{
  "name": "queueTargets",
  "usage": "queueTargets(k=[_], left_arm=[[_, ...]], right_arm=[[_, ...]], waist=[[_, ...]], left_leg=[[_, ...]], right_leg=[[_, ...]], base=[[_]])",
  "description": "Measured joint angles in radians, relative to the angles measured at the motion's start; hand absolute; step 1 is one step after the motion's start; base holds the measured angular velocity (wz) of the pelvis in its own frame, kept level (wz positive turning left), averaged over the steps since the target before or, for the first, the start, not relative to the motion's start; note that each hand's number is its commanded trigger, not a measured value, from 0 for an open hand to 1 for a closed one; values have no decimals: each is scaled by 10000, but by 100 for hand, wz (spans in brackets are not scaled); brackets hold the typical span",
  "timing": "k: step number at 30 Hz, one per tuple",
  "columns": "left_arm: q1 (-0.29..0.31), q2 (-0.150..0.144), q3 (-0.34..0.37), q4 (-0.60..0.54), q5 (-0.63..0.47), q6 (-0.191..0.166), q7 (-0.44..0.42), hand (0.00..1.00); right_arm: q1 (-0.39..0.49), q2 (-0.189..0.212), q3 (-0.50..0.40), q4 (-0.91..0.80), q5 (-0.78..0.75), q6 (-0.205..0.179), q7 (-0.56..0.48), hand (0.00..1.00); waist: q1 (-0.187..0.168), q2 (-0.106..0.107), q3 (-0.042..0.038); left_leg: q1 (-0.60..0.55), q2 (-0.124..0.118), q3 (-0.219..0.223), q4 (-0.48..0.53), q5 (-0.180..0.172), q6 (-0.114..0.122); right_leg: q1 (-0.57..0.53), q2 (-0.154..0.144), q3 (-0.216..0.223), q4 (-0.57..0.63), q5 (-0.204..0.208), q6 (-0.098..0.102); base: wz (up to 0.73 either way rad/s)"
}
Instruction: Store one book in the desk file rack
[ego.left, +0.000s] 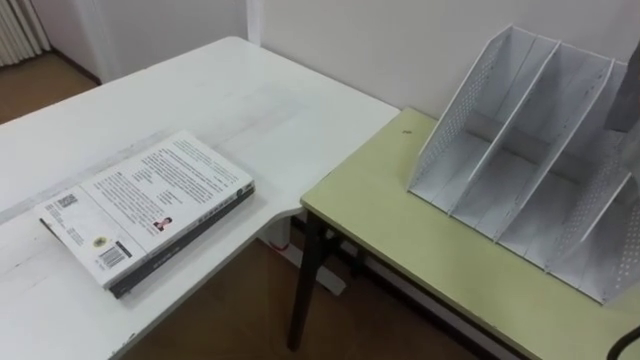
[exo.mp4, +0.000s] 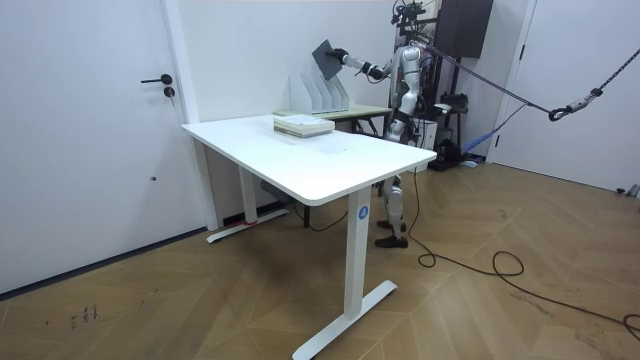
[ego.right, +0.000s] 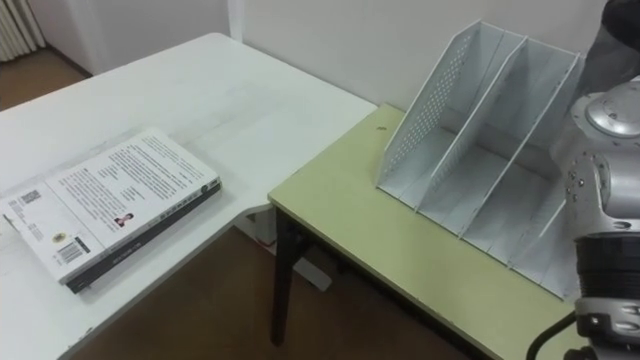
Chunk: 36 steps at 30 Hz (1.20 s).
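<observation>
Pale-green side table (ego.left: 400, 235) carries white perforated file rack (ego.left: 520, 150) — right hand (exo.mp4: 341, 58) above it grips dark flat book (exo.mp4: 325, 62); white-covered paperback (ego.left: 150, 205) lies on white desk (ego.left: 230, 100).

We see a white worktop (ego.left: 250, 110) and a pale yellow-green worktop (ego.left: 400, 230) on black legs (ego.left: 303, 275). The lying book (ego.left: 150, 205) has a white cover with black print and a small red patch. The file rack (ego.left: 530, 150) is pale grey, its side walls dotted with holes. The raised book (exo.mp4: 325, 60) is dark grey.

White desk (ego.left: 260, 100) just beside pale green table (ego.left: 400, 240)
</observation>
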Motion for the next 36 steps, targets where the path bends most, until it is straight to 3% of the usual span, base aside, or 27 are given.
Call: queueTargets(k=[36], left_arm=[[-17,51,-29,208,-11,-123,104,0]], right_arm=[[0,-39,359,714,4,-228,456,0]], waist=[[12,114,-76]], left_leg=[[44,22,-3,-10,0,-1]], right_leg=[[4,18,29,28,11,-19]], base=[[0]])
